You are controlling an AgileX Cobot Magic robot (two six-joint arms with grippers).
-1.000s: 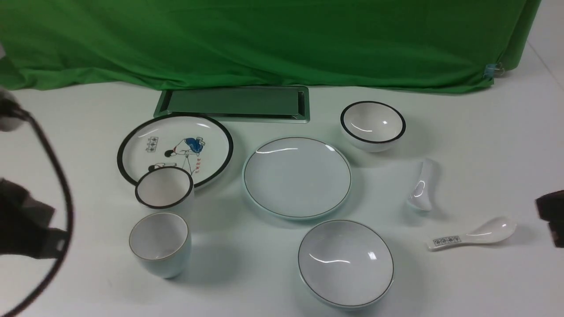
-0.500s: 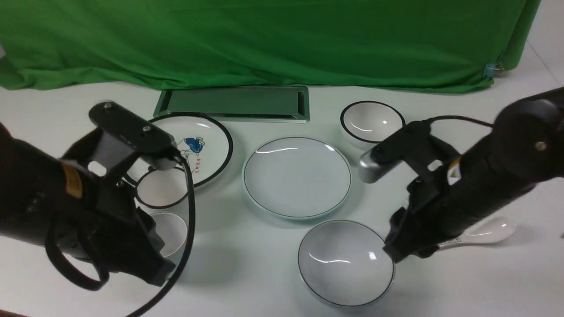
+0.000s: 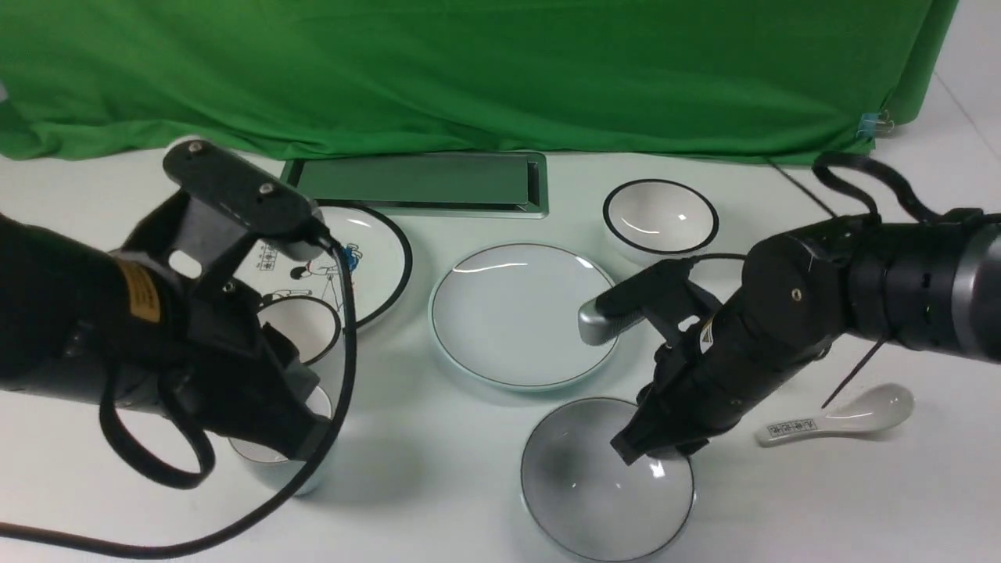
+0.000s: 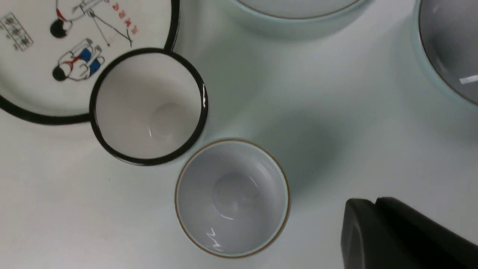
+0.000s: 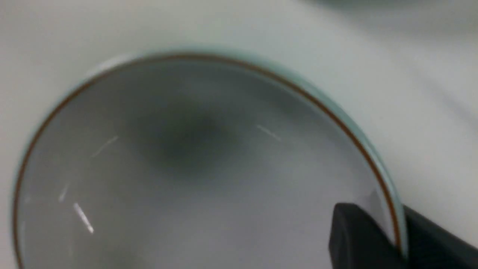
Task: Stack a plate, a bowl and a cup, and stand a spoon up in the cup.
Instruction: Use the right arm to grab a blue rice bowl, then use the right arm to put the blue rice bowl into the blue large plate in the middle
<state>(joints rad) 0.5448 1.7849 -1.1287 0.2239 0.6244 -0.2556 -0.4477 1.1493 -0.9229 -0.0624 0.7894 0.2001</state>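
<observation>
The plate (image 3: 516, 313) lies at the table's middle. The bowl (image 3: 586, 493) sits in front of it and fills the right wrist view (image 5: 186, 168). My right gripper (image 3: 637, 450) is closing on the bowl's right rim, one finger inside and one outside (image 5: 397, 239). The cup (image 4: 231, 198) stands upright at front left, mostly hidden by my left arm in the front view (image 3: 258, 455). My left gripper (image 4: 375, 203) is shut and empty, beside the cup and above the table. The plain spoon is hidden behind my right arm.
A black-rimmed cup (image 4: 149, 108) stands touching the pale cup. Behind it lies a cartoon plate (image 3: 375, 250). A small black-rimmed bowl (image 3: 661, 215) is at back right and a patterned spoon (image 3: 844, 418) at front right. A metal recess (image 3: 422, 184) and green cloth lie behind.
Both arms have come in from the sides. My right gripper moved left onto the bowl's rim, and the bowl shifted slightly. My left gripper moved over the two cups.
</observation>
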